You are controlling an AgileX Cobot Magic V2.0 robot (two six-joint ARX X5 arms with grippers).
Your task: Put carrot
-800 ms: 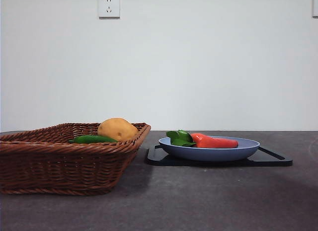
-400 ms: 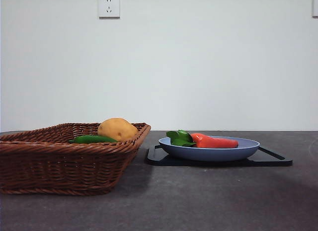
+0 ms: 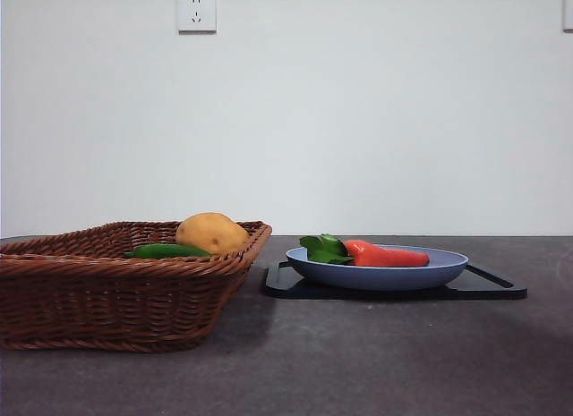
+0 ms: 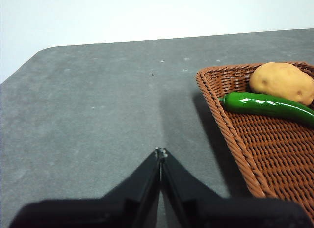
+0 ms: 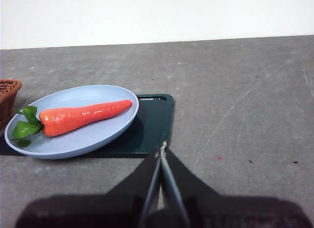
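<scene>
The wall (image 3: 358, 121) at the far side is plain and white. A white power socket (image 3: 196, 12) sits high on it, to the left. The edge of another white plate (image 3: 568, 10) shows at the far right, right at the picture's side. The desk (image 3: 358, 362) is dark grey with a rough, speckled top and a few small pale marks and thin scratches. Its far left corner (image 4: 46, 50) is rounded. The light is soft and even, and it makes faint shadows on the desk.
</scene>
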